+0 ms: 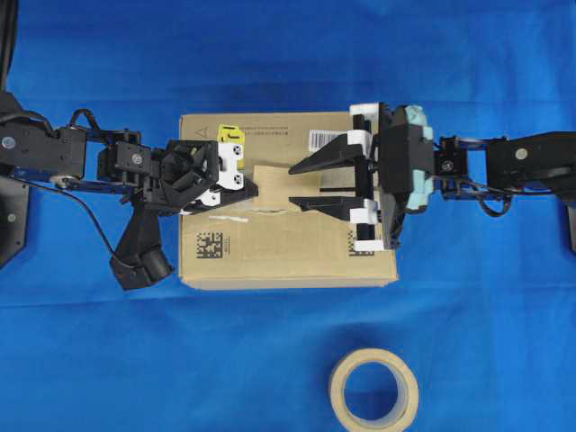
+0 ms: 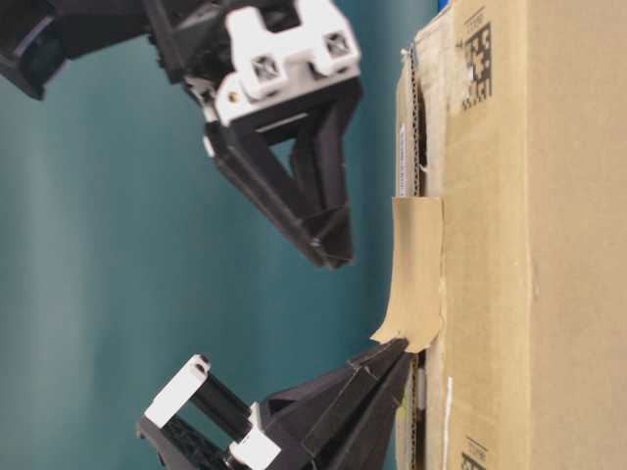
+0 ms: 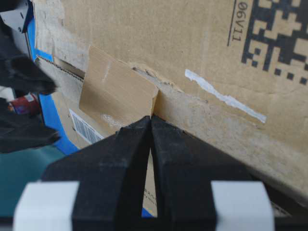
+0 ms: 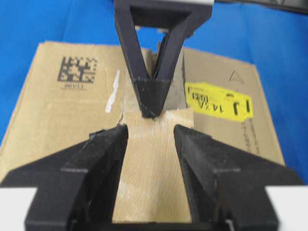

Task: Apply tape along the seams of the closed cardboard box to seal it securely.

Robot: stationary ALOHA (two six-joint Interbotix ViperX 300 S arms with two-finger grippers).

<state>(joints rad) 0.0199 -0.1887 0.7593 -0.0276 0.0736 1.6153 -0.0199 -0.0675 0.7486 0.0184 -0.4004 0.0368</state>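
Note:
The brown cardboard box (image 1: pixel 288 247) lies at the centre of the blue cloth, with a yellow sticker (image 4: pixel 219 101) on its top. A short tan piece of tape (image 1: pixel 274 183) sits across the middle of the top, over the seams (image 1: pixel 263 213). My left gripper (image 1: pixel 249 189) is shut on the tape's left end (image 3: pixel 118 91) and holds that end slightly off the box (image 2: pixel 416 269). My right gripper (image 4: pixel 150 134) stands open just above the tape's other half, one finger on each side. Its fingertips (image 1: pixel 293 169) point toward the left gripper.
A cream tape roll (image 1: pixel 373 390) lies on the cloth near the front edge, right of centre. A white barcode label (image 1: pixel 326 138) and two black matrix codes (image 1: pixel 210 244) mark the box top. Torn pale tape remnants (image 3: pixel 224 96) edge the slit.

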